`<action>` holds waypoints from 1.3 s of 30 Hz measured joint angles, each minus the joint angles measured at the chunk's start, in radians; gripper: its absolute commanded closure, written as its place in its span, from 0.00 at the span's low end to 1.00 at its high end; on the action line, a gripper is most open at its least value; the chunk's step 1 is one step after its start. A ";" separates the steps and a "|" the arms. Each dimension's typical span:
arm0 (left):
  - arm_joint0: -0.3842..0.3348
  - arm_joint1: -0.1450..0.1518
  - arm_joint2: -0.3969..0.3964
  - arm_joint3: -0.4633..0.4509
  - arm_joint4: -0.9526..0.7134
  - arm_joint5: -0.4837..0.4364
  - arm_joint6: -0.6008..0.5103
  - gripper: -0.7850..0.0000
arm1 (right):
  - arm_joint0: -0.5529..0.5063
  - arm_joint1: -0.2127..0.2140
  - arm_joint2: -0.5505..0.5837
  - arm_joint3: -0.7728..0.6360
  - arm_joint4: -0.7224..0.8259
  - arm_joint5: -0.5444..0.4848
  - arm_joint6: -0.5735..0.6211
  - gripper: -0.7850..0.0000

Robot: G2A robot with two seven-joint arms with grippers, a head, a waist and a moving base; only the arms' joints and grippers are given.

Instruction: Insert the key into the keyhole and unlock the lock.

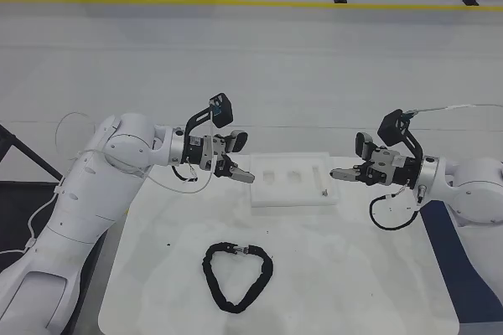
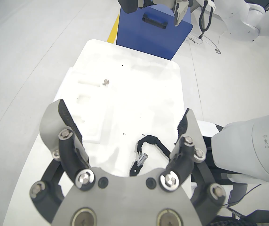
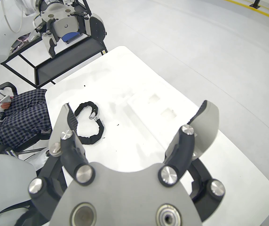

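Note:
A black fabric-covered chain lock [image 1: 237, 276] lies in a heart-shaped loop on the white table [image 1: 360, 285], near its front. Its metal lock ends [image 2: 142, 159] meet at the top of the loop [image 3: 92, 116]. A small metal key [image 2: 105, 82] rests on the white foam tray [image 1: 293, 180] at the back of the table, at the tray's right end [image 1: 324, 193]. My left gripper [image 1: 243, 174] hangs open just left of the tray, with nothing between its fingers [image 2: 65, 116]. On the tray's right side my right gripper [image 1: 337, 174] is open too, near the key and holding nothing [image 3: 135, 108].
The foam tray has several shallow square pockets [image 3: 153, 98]. A blue cabinet [image 2: 153, 29] stands off the table's right end and a black metal rack [image 3: 66, 55] off its left end. A seated person in checked trousers [image 3: 19, 114] is beside the table's front left.

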 measured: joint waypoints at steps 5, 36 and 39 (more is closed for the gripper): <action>0.000 0.000 0.000 0.000 0.000 0.000 0.000 0.00 | 0.000 0.000 0.000 0.000 0.000 0.000 0.000 0.00; 0.000 0.000 0.000 0.000 0.000 0.000 0.000 0.00 | 0.143 -0.063 -0.269 0.261 -0.093 0.268 0.082 0.00; 0.000 0.000 0.000 0.000 0.000 0.000 0.000 0.00 | 0.200 -0.089 -0.345 0.336 -0.104 0.307 0.102 0.00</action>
